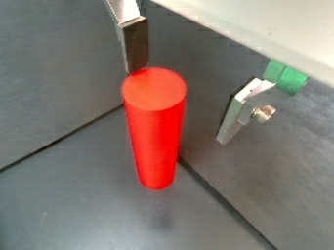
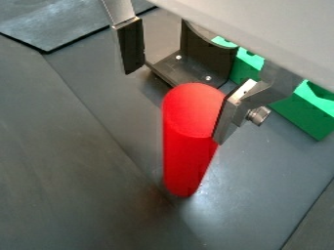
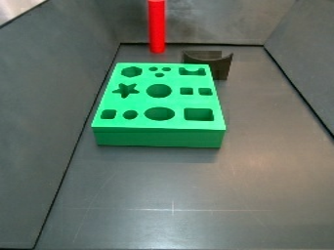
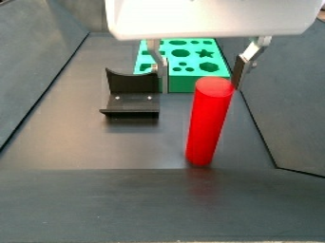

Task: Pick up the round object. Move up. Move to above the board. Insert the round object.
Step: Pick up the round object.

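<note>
Nothing's done yet, I'd say: the red peg [image 4: 207, 121] stands on the floor at frame centre, ungrabbed. The gripper [image 4: 200, 57] hangs spread above it. Green board [image 3: 160, 104] waits mid-frame.

The red round object [image 4: 208, 121] stands upright on the floor between the open gripper's [image 4: 203, 59] fingers [image 1: 135, 44], untouched, with the green board [image 3: 159, 104] lying flat beyond them.

No lettering, labels, brands or numbers can be read anywhere — not on the tool [image 4: 203, 55], which hangs above the dark surface [image 4: 114, 142].
</note>
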Controlling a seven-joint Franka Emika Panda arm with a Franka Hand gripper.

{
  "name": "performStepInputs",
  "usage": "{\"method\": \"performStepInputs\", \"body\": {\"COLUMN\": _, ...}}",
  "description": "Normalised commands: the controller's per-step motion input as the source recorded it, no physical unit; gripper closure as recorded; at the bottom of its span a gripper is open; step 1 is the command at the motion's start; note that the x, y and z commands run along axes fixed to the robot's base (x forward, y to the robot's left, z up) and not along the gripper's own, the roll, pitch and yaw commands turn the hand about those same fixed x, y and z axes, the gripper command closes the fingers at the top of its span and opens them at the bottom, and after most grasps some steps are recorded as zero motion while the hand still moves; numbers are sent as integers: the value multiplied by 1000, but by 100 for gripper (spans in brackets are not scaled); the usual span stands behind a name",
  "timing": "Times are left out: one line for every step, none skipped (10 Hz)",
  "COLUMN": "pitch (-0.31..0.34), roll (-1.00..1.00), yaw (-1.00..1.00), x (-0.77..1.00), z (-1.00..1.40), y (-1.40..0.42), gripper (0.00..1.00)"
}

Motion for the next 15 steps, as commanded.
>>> {"method": "performStepInputs", "body": {"pitch": 0, "roll": 0, "yaw": 129, "x": -29, "z": -357, "y": -74, "gripper": 0}}
{"method": "performStepInputs", "body": {"pitch": 20, "roll": 0, "yaw": 120, "x": 0, "z": -329, "y": -37, "gripper": 0}}
{"method": "performStepInputs", "body": {"pitch": 0, "roll": 0, "yaw": 77, "x": 0, "z": -89, "y": -57, "gripper": 0}}
{"method": "performStepInputs", "body": {"pitch": -77, "roll": 0, "yaw": 29, "x": -283, "z": 0, "y": -63, "gripper": 0}}
{"method": "performStepInputs", "body": {"pitch": -27, "roll": 0, "yaw": 34, "x": -154, "z": -9, "y": -26, "gripper": 0}}
{"method": "performStepInputs", "body": {"pitch": 0, "roll": -26, "yaw": 37, "x": -111, "z": -226, "y": 0, "gripper": 0}}
{"method": "performStepInputs", "body": {"pitch": 0, "roll": -23, "yaw": 17, "x": -9, "z": -511, "y": 0, "gripper": 0}}
{"method": "performStepInputs", "body": {"pitch": 0, "roll": -73, "yaw": 17, "x": 0, "z": -560, "y": 0, "gripper": 0}}
{"method": "performStepInputs", "body": {"pitch": 0, "roll": -97, "yaw": 14, "x": 0, "z": -451, "y": 0, "gripper": 0}}
{"method": "performStepInputs", "body": {"pitch": 3, "roll": -60, "yaw": 26, "x": 0, "z": -286, "y": 0, "gripper": 0}}
{"method": "performStepInputs", "body": {"pitch": 0, "roll": -73, "yaw": 0, "x": 0, "z": -174, "y": 0, "gripper": 0}}
{"method": "performStepInputs", "body": {"pitch": 0, "roll": -46, "yaw": 0, "x": 0, "z": 0, "y": 14, "gripper": 0}}
{"method": "performStepInputs", "body": {"pitch": 0, "roll": 0, "yaw": 0, "x": 0, "z": 0, "y": 0, "gripper": 0}}
{"method": "performStepInputs", "body": {"pitch": 0, "roll": 0, "yaw": 0, "x": 0, "z": 0, "y": 0, "gripper": 100}}
{"method": "performStepInputs", "body": {"pitch": 0, "roll": 0, "yaw": 0, "x": 0, "z": 0, "y": 0, "gripper": 100}}
